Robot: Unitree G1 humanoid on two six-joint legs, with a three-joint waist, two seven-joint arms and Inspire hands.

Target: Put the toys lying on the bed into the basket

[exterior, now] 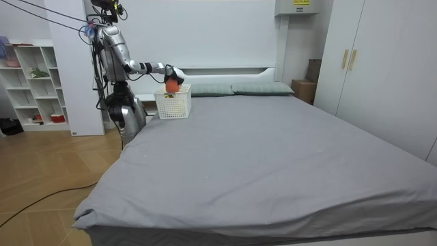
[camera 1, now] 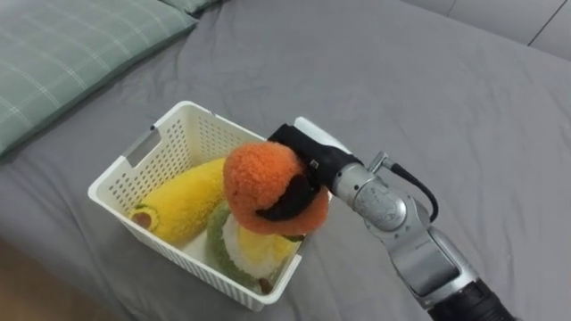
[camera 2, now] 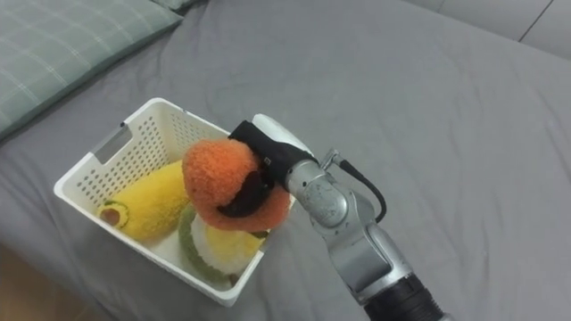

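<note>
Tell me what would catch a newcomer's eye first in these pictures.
The bright orange plush toy stands out first, held in the robot's right hand just above a white basket on the grey bed. Next comes the basket's load: a yellow plush toy lying along its left side and a green and white one under the orange toy. A green checked pillow lies at the upper left.

Fuzzy plush toy, perforated plastic basket
</note>
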